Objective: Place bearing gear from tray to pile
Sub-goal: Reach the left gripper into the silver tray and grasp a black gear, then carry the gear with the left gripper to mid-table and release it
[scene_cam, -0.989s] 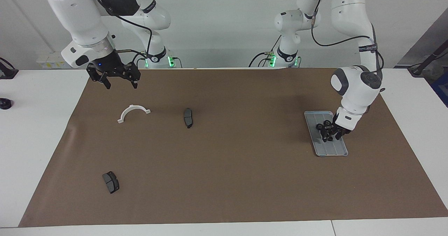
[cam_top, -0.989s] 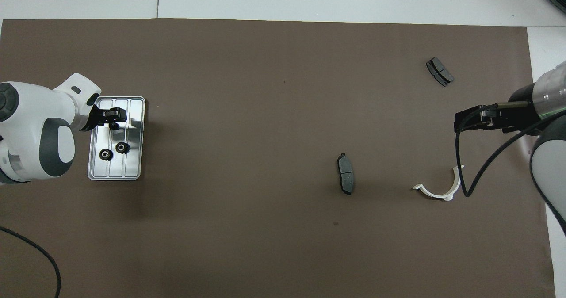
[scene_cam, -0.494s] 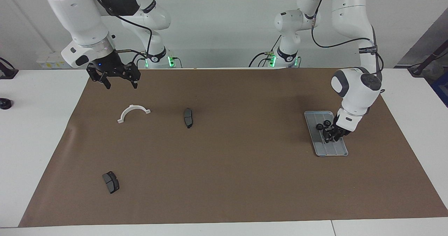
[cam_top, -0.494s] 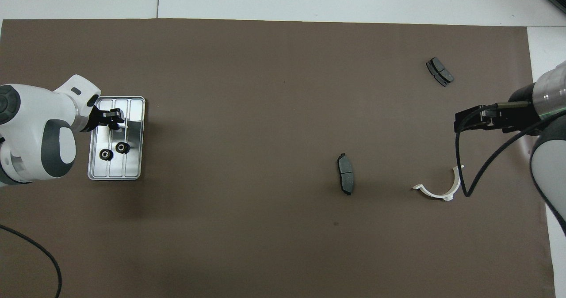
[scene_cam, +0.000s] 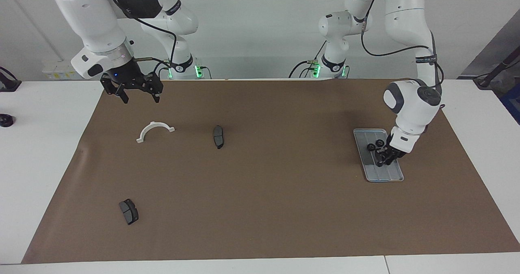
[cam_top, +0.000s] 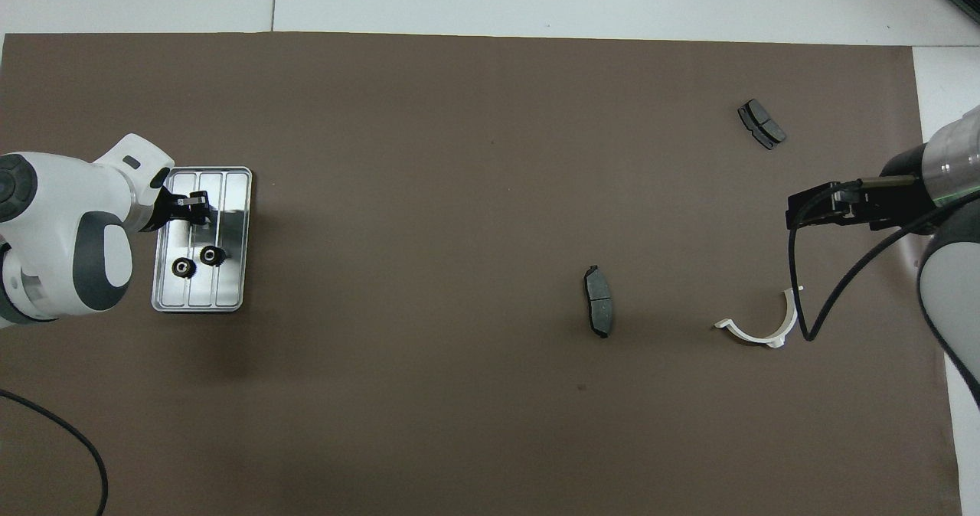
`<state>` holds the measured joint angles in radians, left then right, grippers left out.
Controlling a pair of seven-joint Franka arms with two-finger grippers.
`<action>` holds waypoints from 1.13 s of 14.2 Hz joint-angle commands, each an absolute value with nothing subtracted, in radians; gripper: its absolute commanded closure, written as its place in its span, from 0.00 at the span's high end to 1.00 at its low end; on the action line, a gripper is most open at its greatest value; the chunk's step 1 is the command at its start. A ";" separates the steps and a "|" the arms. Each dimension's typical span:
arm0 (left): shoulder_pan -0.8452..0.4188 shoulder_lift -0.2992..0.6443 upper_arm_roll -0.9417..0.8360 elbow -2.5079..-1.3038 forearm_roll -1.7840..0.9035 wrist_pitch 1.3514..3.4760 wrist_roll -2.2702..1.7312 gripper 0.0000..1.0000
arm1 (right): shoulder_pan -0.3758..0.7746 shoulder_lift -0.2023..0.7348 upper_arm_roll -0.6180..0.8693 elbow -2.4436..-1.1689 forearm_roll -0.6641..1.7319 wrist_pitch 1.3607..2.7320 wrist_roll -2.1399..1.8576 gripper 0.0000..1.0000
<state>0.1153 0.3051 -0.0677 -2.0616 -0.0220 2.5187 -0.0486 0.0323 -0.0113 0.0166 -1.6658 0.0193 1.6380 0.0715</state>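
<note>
Fingers on the left gripper [scene_cam: 381, 161] are what changed: a second ago they stood spread over the tray [scene_cam: 390, 175], now they're partly closed with the tips down at the tray floor. I can't tell whether there's a gear between them, it's just a black lump from here. The wrist has also dropped a bit. Nothing else moved.

The tray sits at the right of the facing frame, on the brown mat [scene_cam: 284, 209]. The overhead view gives me the two bearing gears [cam_top: 210, 255] lying loose side by side in the tray, just below the part-open fingertips in that frame. In the facing view they're small dots half tucked against the gripper. The facing view does give height, and it shows the right gripper [scene_cam: 138, 98] properly. It waits up in the air over the mat's upper left corner, fingers wide apart and holding nothing. From overhead it's only a dark side-on shape.

Other bits on the mat, facing view:
- white half-ring bracket [scene_cam: 155, 130], under the right gripper
- brake pad [scene_cam: 218, 136], near the middle
- second brake pad [scene_cam: 128, 211], lower left

The left arm's wrist covers the tray's edge in the overhead view.
</note>
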 commanded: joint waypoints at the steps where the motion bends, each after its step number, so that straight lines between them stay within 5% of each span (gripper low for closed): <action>1: 0.124 0.304 -0.074 -2.079 -0.012 2.528 -0.058 0.05 | 0.021 -0.037 0.018 -1.695 0.041 1.644 0.060 1.00; 5: 0.123 0.301 -0.072 -2.047 -0.012 2.470 -0.058 0.00 | 0.023 -0.037 0.018 -1.695 0.041 1.644 0.060 1.00; 12: 0.083 0.241 -0.153 -1.654 -0.020 1.952 -0.070 0.00 | 0.015 -0.037 0.018 -1.695 0.041 1.644 0.058 1.00; 16: -0.081 0.232 -0.167 -1.661 -0.018 1.986 -0.317 0.00 | 0.014 -0.037 0.017 -1.695 0.041 1.637 0.060 1.00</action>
